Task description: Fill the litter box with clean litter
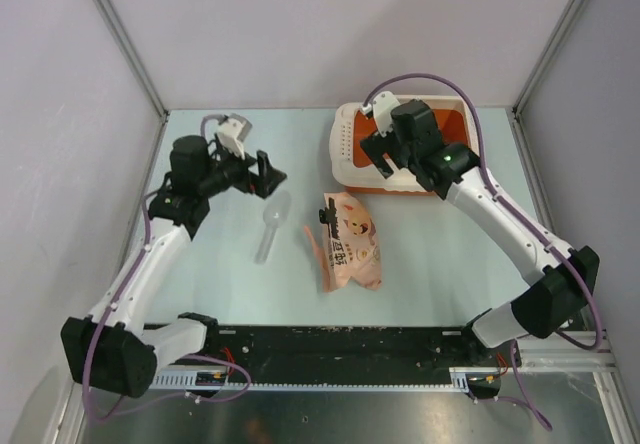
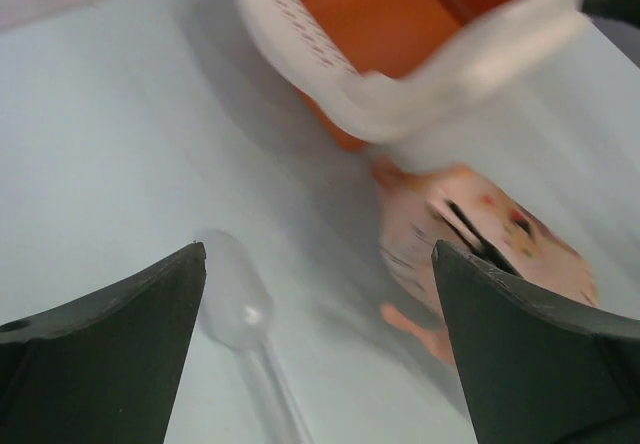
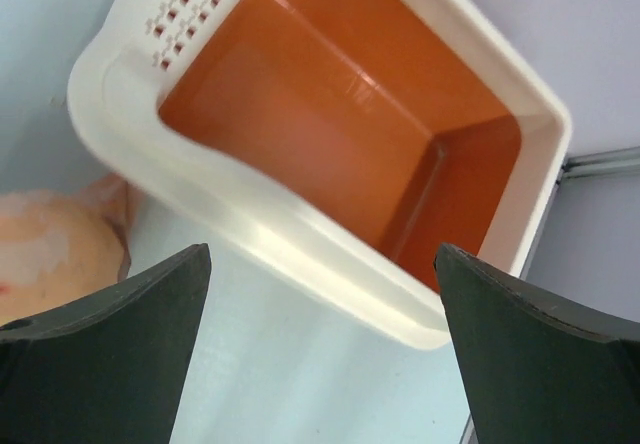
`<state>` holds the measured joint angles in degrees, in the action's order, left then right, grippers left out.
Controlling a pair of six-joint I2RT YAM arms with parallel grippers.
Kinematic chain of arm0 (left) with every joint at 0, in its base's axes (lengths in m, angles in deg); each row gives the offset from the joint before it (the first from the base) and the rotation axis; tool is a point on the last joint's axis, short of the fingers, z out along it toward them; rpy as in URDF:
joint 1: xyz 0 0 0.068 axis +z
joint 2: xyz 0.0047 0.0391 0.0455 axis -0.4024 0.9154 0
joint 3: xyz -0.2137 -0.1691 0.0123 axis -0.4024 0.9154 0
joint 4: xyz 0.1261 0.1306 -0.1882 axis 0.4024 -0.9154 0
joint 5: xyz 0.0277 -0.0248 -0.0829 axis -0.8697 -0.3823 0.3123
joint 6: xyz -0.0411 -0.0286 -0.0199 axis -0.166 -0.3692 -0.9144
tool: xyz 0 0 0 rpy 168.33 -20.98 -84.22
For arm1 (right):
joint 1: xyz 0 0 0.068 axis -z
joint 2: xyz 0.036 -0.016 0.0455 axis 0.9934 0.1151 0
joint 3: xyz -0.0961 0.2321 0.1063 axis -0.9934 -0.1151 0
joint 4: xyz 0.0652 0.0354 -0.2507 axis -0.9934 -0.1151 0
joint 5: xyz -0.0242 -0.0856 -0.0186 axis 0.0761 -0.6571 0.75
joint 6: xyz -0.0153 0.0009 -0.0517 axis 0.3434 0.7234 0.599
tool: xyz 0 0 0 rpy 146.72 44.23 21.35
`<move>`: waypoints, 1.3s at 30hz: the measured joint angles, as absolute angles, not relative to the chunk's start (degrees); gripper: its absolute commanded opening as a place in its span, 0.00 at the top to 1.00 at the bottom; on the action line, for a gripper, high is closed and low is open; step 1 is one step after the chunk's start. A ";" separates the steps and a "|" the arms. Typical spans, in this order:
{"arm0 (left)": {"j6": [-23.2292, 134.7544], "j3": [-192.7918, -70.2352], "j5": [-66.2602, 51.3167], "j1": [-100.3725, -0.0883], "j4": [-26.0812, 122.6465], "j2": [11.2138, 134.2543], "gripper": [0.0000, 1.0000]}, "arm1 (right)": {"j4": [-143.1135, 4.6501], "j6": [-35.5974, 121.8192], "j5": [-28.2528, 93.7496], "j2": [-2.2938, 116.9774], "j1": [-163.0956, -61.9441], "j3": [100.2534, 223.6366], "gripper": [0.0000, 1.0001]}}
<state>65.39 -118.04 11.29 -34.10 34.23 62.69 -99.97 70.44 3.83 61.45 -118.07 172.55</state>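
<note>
Right tool (image 3: 322,264) over cream-rimmed, orange-floored litter box (image 3: 280,232)

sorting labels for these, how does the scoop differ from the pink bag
The scoop is clear plastic; the pink bag is opaque and printed. The scoop is slim with a long handle; the bag is broader and puffy. The scoop lies left of the bag. Both lie flat on the table, ungripped.

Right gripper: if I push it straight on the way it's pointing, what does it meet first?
Probably the litter box: its cream near rim sits straight ahead between the fingers of the open right gripper. Depth is unclear, so it could reach the table just short of that rim.
</note>
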 measured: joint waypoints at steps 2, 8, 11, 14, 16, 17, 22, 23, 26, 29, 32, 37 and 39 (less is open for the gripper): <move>65.39 -116.21 12.25 -37.21 32.35 60.66 0.00 | -103.33 71.77 8.20 60.42 -116.74 172.53 0.00; 68.80 -115.24 15.34 -49.10 26.74 58.80 0.03 | -109.63 70.48 16.64 56.57 -113.04 172.53 0.00; 71.20 -115.24 15.73 -53.36 23.87 58.95 0.05 | -110.33 68.84 18.15 55.77 -110.48 172.53 0.00; 72.21 -115.42 16.15 -54.73 22.17 60.00 0.09 | -110.37 67.60 18.56 55.59 -108.32 172.53 0.00; 72.29 -116.14 16.04 -55.08 21.12 61.86 0.11 | -110.42 66.66 19.04 55.50 -106.62 172.53 0.00; 72.18 -116.71 15.93 -55.35 20.70 63.08 0.12 | -110.42 66.18 19.28 55.42 -105.89 172.50 0.00; 68.82 -117.98 16.30 -57.36 19.61 68.40 0.16 | -110.37 64.76 20.29 53.93 -103.01 172.11 0.00; 67.72 -117.98 16.65 -57.75 19.24 69.27 0.19 | -110.37 64.62 20.40 53.56 -102.55 172.00 0.00; 64.05 -117.91 17.89 -58.91 18.82 71.81 0.23 | -110.39 63.77 21.01 52.62 -100.95 171.67 0.00; 60.10 -117.21 19.25 -60.16 19.63 73.95 0.26 | -110.42 63.14 21.82 52.44 -99.34 171.39 0.00; 56.27 -115.92 20.01 -61.82 21.21 75.43 0.33 | -110.35 62.48 22.58 52.31 -97.83 170.10 0.01; 50.72 -115.72 19.40 -62.93 23.07 79.13 0.62 | -111.27 61.43 23.30 51.66 -96.47 167.48 0.01; 49.36 -115.81 19.82 -62.93 23.15 80.29 0.74 | -111.53 61.06 23.57 50.91 -96.10 166.95 0.01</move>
<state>49.36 -115.81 19.82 -62.93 23.15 80.29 -111.53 61.06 23.57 50.91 -96.10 166.95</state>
